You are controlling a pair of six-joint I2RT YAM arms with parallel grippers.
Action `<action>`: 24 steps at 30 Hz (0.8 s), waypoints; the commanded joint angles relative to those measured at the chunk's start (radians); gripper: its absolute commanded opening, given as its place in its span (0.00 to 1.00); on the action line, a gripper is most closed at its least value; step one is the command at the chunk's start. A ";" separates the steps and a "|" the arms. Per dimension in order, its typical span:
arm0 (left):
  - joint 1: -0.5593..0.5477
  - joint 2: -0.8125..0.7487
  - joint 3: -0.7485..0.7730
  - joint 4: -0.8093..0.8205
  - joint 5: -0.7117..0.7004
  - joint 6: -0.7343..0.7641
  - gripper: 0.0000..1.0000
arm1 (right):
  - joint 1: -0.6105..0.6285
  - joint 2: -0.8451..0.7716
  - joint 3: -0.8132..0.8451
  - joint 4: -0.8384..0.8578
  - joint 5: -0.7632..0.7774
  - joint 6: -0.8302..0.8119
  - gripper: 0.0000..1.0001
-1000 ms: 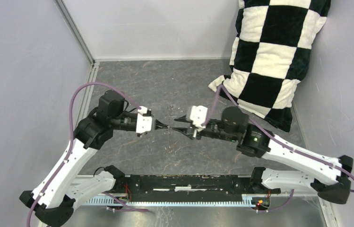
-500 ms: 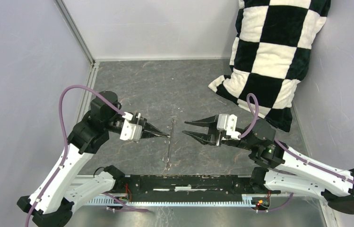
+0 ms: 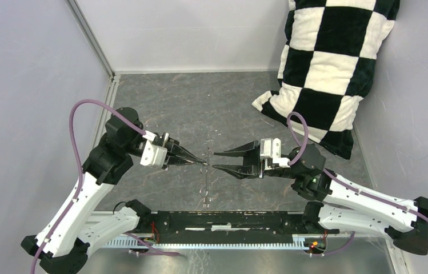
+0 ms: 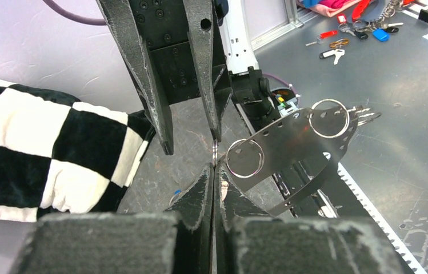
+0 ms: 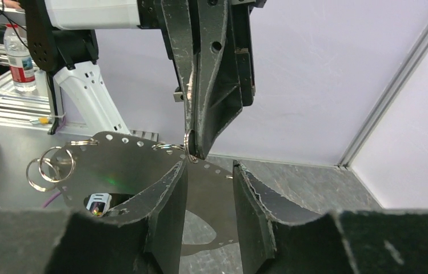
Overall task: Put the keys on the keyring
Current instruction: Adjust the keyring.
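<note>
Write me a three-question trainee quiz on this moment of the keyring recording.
1. True or false: the right end effector is shut.
2. What does the left end effector pinch? A) a blue key B) the small silver split ring at the edge of the grey perforated metal plate C) nothing
3. Fill in: the black-and-white checked pillow stands on the robot's ___ side.
Key: 1 false; 2 B; 3 right.

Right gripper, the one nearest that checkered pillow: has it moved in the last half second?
Yes. The right gripper has slid left, farther from the checkered pillow.
</note>
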 commanded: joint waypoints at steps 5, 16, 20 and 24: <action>-0.005 -0.004 -0.001 0.142 0.032 -0.129 0.02 | 0.005 0.029 -0.011 0.133 -0.043 0.052 0.40; -0.004 0.008 0.002 0.142 0.031 -0.132 0.02 | 0.006 0.049 -0.001 0.130 0.009 0.056 0.24; -0.004 0.009 -0.001 0.143 0.026 -0.134 0.02 | 0.005 0.059 0.003 0.144 0.004 0.056 0.24; -0.005 0.014 -0.001 0.143 0.020 -0.133 0.02 | 0.006 0.068 0.010 0.150 -0.005 0.056 0.24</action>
